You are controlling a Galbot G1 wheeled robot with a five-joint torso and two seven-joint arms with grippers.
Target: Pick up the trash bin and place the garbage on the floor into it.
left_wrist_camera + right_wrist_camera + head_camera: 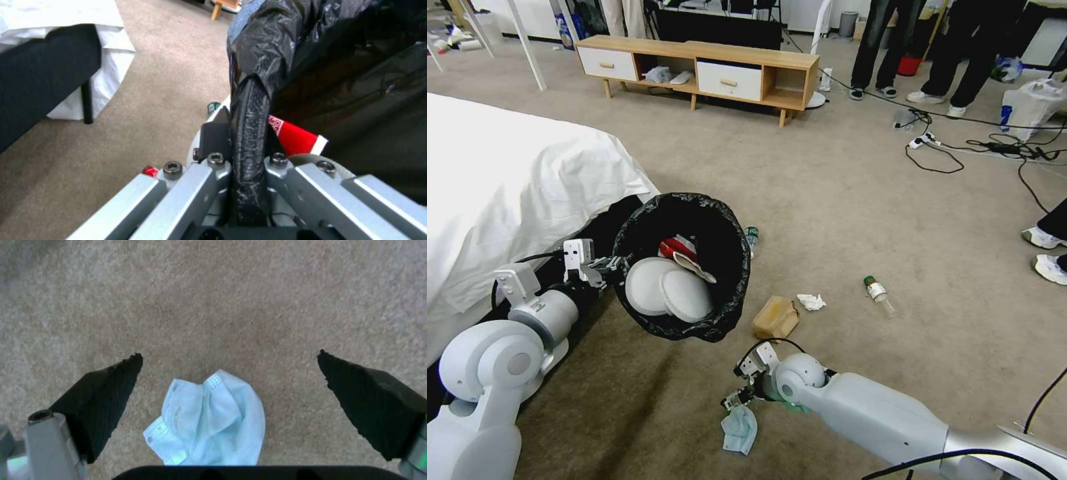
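Right pincer (229,363) spread wide above mask (213,420)

Left arm (527,327) bent at the elbow, forearm reaching forward, left gripper (602,265) clamped tight at wrist height, fingers (249,140) pressed together on a thin black edge. Right arm (867,413) stretched across low and angled down, wrist bent, right gripper (735,399) pointed at the ground with black pads (106,396) spread wide apart, nothing between them.

bottle (752,238): mostly hidden behind trash bin (720,267) | label perhaps unreadable
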